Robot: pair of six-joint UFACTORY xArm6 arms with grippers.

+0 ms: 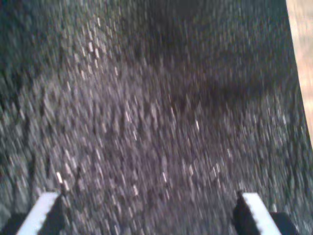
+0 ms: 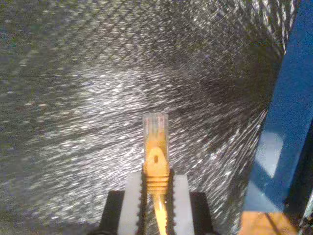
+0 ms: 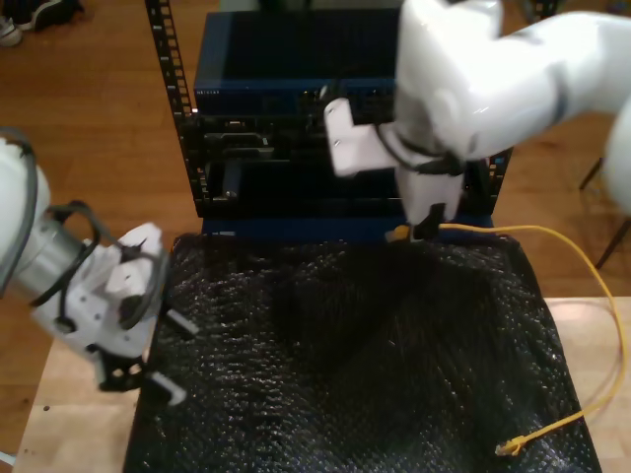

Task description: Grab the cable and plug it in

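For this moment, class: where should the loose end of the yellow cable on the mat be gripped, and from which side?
Grip the ribbed boot just behind the plug of the cable's loose end, near the black mat's corner at the exterior view's lower right. It lies flat, so coming from above with jaws across it seems best. My first tool is open; my second tool holds the other plug the same way.

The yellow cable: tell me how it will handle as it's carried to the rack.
Likely floppy: the yellow cable trails in a loose curve from my second claw. Probably light, hanging freely. The clear plug beyond the pads looks small, perhaps fragile.
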